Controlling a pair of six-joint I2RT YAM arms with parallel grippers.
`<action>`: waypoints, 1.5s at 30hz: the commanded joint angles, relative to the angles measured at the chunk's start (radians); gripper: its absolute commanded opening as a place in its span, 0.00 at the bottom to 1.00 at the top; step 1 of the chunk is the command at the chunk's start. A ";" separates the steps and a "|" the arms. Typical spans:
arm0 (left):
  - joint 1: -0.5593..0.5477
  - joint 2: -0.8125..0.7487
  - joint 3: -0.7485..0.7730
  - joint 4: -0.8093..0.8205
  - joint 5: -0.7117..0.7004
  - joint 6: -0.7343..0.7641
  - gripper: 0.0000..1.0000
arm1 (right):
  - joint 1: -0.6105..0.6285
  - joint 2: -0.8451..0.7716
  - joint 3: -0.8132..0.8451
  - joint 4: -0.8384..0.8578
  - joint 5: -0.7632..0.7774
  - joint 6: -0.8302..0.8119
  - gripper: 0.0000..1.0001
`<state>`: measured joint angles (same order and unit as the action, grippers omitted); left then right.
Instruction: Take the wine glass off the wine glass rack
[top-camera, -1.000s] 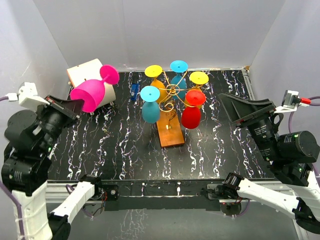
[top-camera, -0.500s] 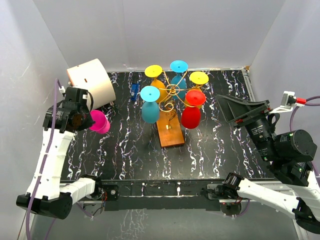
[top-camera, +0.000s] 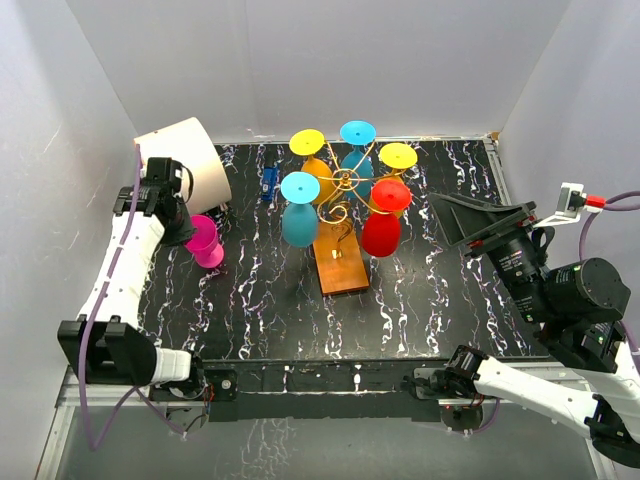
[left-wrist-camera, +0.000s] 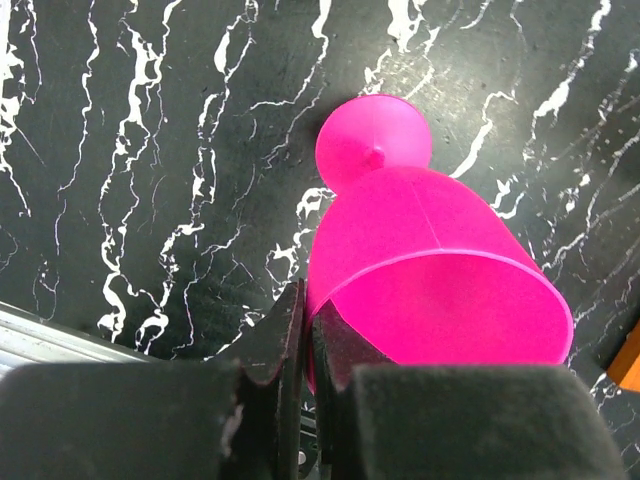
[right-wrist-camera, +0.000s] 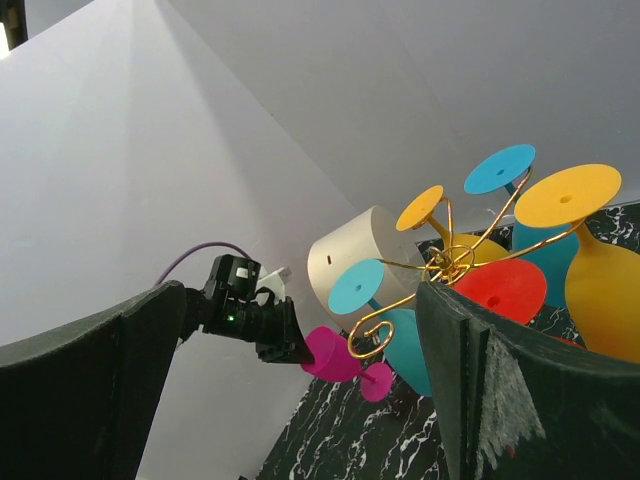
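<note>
Step in hand, by my read: set-down. The pink wine glass (left-wrist-camera: 430, 260) is off the wine glass rack (top-camera: 342, 268) and sits at the left of the table (top-camera: 250, 310), well apart from the rack. The left gripper (left-wrist-camera: 300, 340) has its fingers clamped on the bowl wall at the rim, 1 inside and 1 outside. Glass is tilted, foot pointing down at the table; can't tell if the foot touches yet.

Next move calls for lowering till the foot sits flat, righting the bowl, then letting go and lifting clear w/o dragging the rim.

Around: a cream cylinder (top-camera: 195, 160) lies on its side just far of the left gripper, the closest thing to bump. A small blue item (top-camera: 268, 182) lies btw cylinder and rack. 5 other glasses (top-camera: 300, 225) hang bowl-down on the rack. The right gripper (top-camera: 485, 220) hovers right of the rack, fingers wide apart, holding nothing. Table under the glass looks bare.
</note>
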<state>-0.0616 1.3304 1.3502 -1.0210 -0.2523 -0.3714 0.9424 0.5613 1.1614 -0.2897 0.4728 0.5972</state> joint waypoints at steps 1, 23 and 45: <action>0.060 0.001 -0.038 0.066 0.039 0.037 0.00 | 0.002 -0.001 0.031 0.004 0.011 -0.014 0.97; 0.171 0.079 -0.061 0.127 0.068 0.047 0.41 | 0.002 0.000 0.024 -0.004 0.006 -0.005 0.98; 0.171 -0.410 0.106 0.139 0.436 0.095 0.99 | 0.002 0.085 0.114 -0.226 -0.058 -0.137 0.98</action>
<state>0.1032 0.9535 1.4097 -0.9112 -0.0002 -0.3088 0.9424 0.5892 1.1889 -0.4774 0.4763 0.5488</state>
